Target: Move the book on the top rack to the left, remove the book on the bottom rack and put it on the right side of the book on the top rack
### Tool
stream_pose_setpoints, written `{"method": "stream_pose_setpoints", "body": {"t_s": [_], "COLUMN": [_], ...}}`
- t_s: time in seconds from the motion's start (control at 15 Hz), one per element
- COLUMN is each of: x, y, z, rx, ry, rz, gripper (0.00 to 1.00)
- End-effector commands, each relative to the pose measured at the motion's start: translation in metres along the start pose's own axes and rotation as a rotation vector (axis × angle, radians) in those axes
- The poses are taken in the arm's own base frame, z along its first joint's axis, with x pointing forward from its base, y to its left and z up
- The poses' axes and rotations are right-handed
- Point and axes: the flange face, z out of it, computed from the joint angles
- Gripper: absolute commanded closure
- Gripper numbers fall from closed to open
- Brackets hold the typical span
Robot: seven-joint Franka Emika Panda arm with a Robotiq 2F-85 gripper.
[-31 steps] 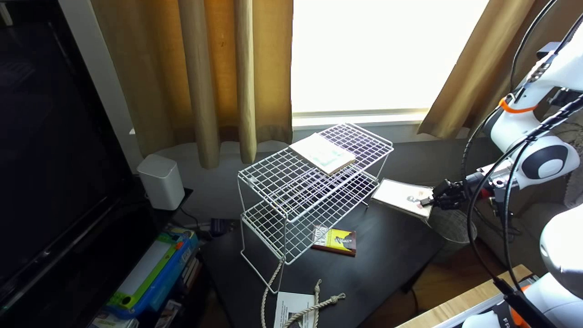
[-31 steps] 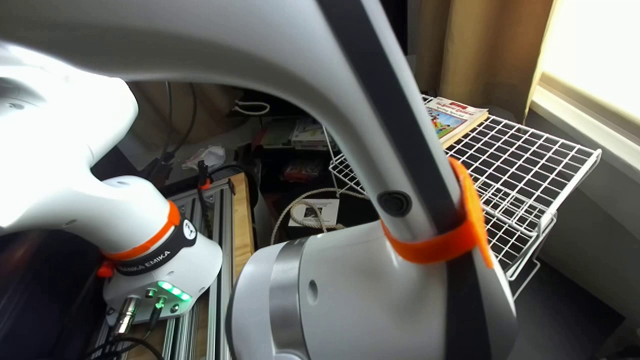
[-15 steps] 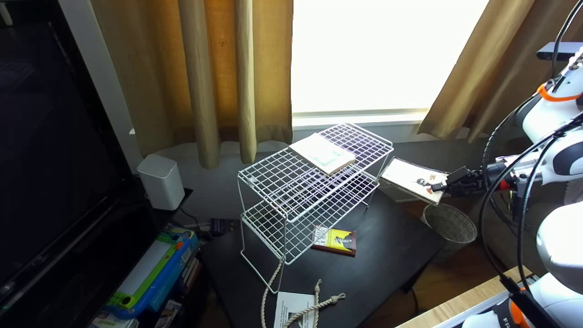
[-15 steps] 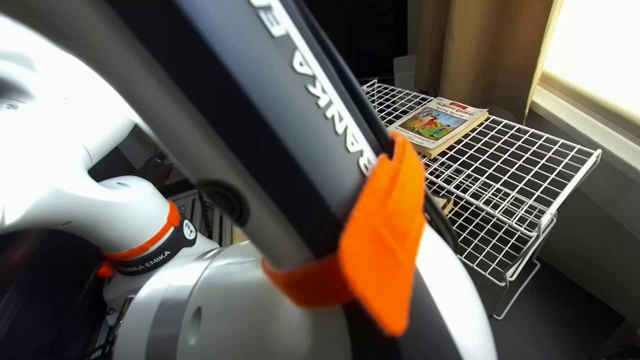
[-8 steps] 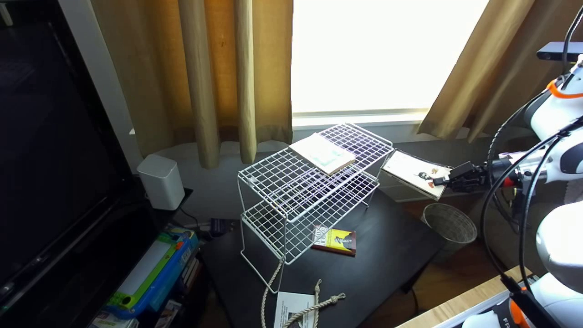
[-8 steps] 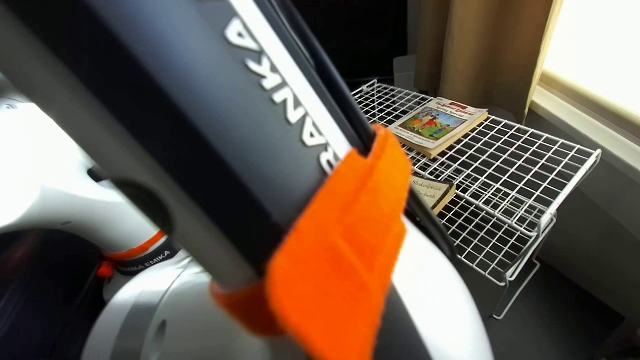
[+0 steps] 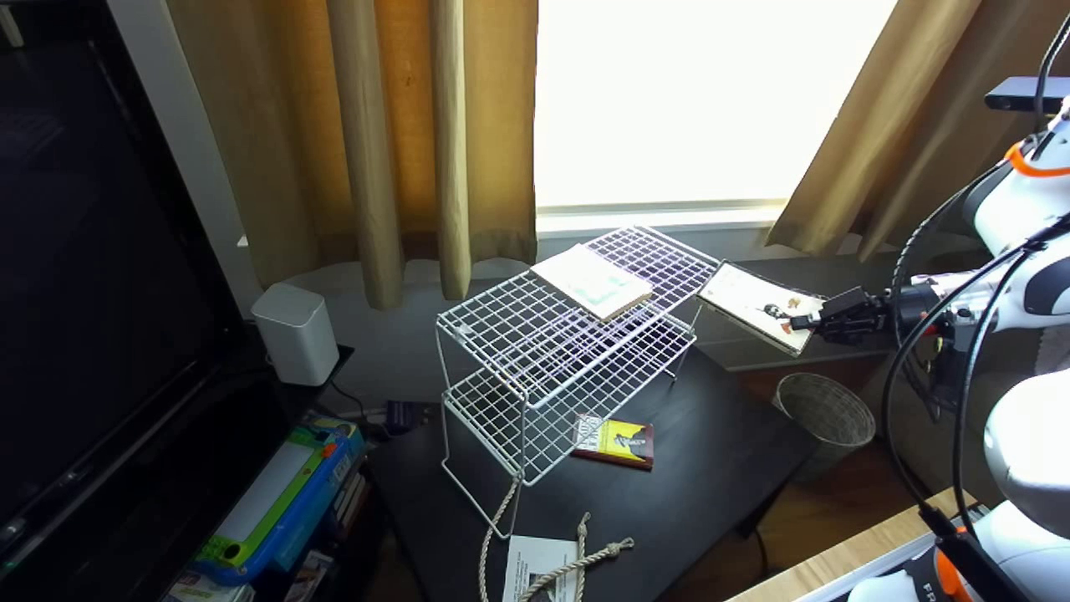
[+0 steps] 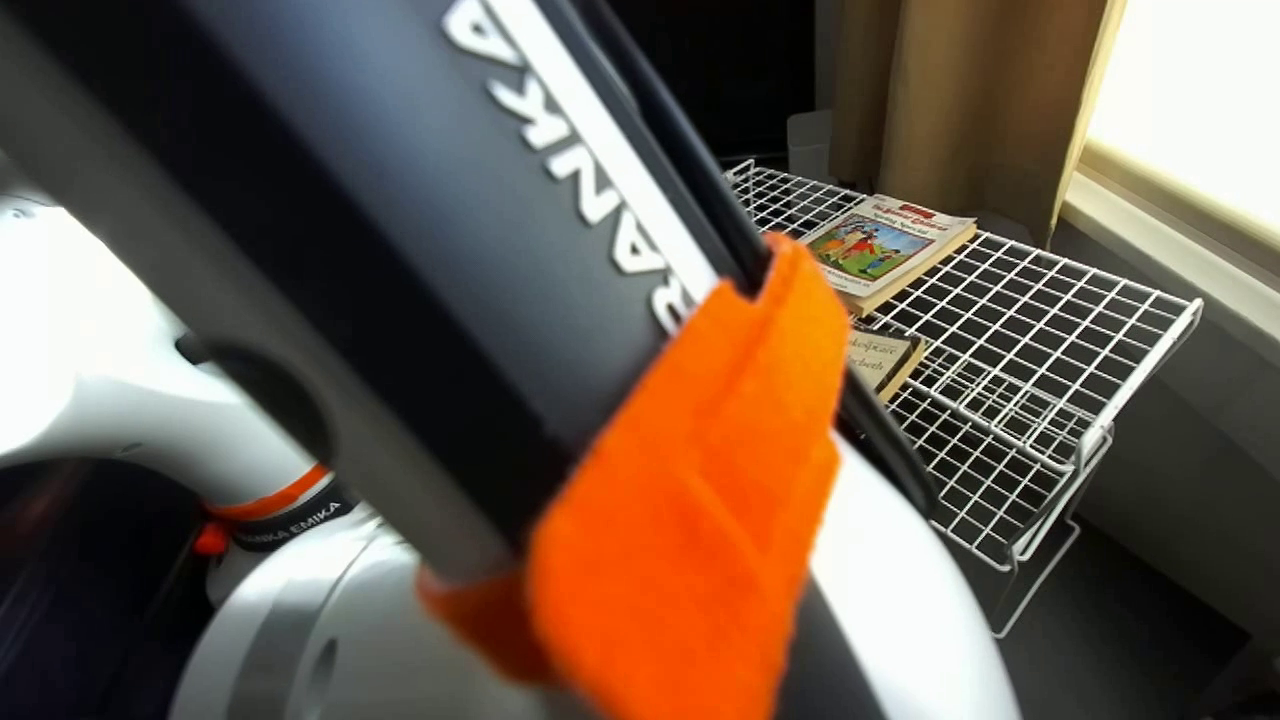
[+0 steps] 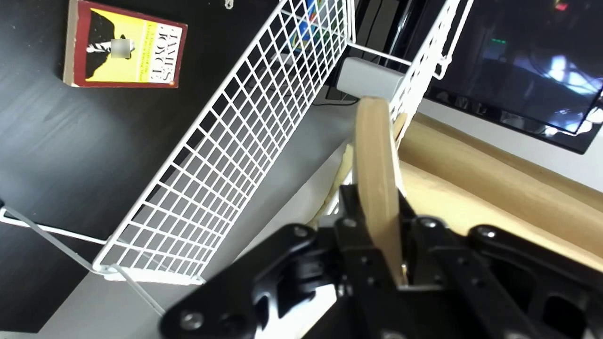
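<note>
White arm (image 7: 1020, 209) holds its pincer (image 7: 804, 321) sideways, clamped on the whitish book (image 7: 746, 298) and pointed toward the top rack (image 7: 510, 324).

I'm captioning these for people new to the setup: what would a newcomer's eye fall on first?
Probably the orange band wrapped around the robot arm, large in the foreground of an exterior view. Next, the whitish book pinched in the black gripper, to the picture's right of the white wire stand. In the wrist view, a yellow-covered James Joyce book pops against the dark table.
</note>
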Motion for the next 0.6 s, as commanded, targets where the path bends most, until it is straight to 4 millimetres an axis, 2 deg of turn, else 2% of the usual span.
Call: {"method": "stream_pose_setpoints", "body": {"t_s": [0.0, 0.53], "x": [0.01, 0.035], "y": [-0.007, -0.014], "z": [0.006, 0.036], "rx": [0.013, 0.019], "ry": [0.046, 0.08], "rz": [0.015, 0.055], "gripper": [0.96, 0.96]}}
